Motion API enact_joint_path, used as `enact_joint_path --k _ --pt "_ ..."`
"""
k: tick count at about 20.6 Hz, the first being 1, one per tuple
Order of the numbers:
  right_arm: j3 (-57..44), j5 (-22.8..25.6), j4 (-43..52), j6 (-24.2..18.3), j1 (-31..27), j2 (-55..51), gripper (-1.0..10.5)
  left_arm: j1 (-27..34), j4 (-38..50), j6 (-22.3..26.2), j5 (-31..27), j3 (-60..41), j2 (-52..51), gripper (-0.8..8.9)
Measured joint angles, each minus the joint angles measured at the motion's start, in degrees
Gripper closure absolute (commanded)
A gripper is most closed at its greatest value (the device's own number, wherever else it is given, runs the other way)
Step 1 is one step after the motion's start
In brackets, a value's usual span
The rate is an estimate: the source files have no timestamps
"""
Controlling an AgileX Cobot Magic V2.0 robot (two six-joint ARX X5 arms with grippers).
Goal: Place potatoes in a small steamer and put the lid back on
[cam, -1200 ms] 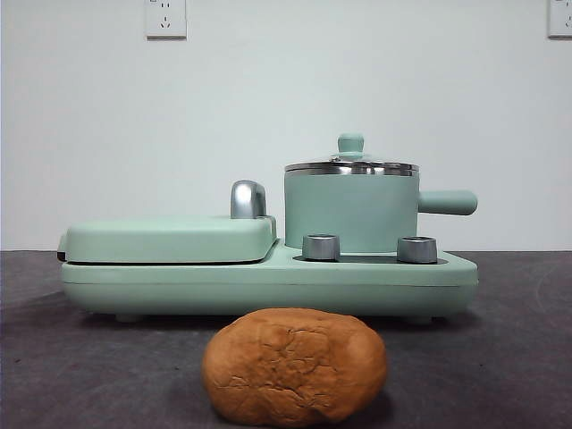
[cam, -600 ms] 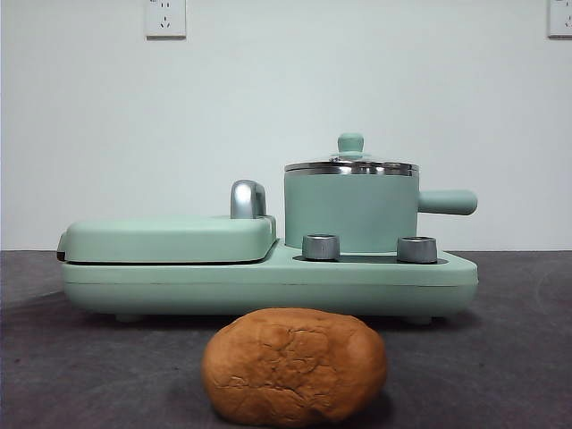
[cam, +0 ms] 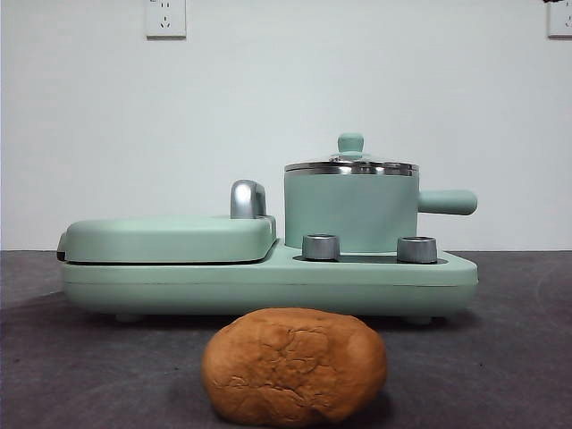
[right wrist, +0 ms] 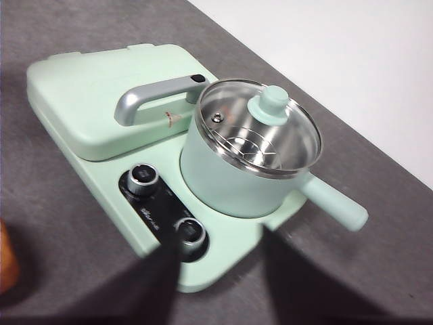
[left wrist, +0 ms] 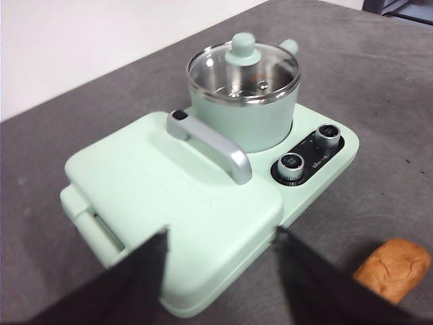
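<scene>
In front of the mint green cooker base (cam: 268, 277), on the dark grey surface (cam: 500, 357), lay the potato (cam: 294, 365), an orange-brown oval lump with cracked, wrinkled skin, much like a bun, apart from the base. On the base, beside the flat griddle cover (cam: 170, 238) with its chrome handle (left wrist: 210, 143), stood the small steamer (cam: 351, 213), a mint green cylinder with a steel rim and a stubby side handle (cam: 447, 202). The lid (right wrist: 259, 126) sat closed on the steamer, glass-topped within a shiny steel rim, with a small green knob (cam: 350, 143); a steel rack showed through it. Two steel dials (cam: 321, 247) stood on the base before the steamer. The left pincer (left wrist: 220, 254) hung high, out to the side of the cooker, jaws partly open and empty. The right pincer (right wrist: 220, 254) hung high, out to the other side, jaws likewise partly open and empty.
</scene>
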Motion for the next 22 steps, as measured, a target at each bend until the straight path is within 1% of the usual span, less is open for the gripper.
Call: enact_joint_path --k 3,7,11,17,19,22 --pt "0.0 1.4 0.0 0.0 0.3 0.0 6.1 -1.1 0.7 0.2 0.0 0.0 0.0 4.97" --pt "0.0 1.8 0.4 0.0 0.3 0.0 6.1 -2.7 2.3 0.2 0.0 0.0 0.8 4.98" --pt "0.0 1.9 2.3 1.2 0.3 0.4 6.1 -4.3 8.1 -0.6 0.0 0.0 2.9 5.03" --pt "0.0 2.0 3.1 3.2 0.3 2.0 6.1 -8.0 25.9 -6.8 -0.1 0.3 11.4 5.02" --pt "0.0 2.0 3.1 3.5 0.3 2.4 6.1 -9.9 32.2 -9.1 -1.4 0.3 16.0 5.02" --pt "0.0 2.0 3.1 3.6 0.3 2.7 6.1 -13.2 41.5 -11.1 -4.2 0.3 23.1 5.02"
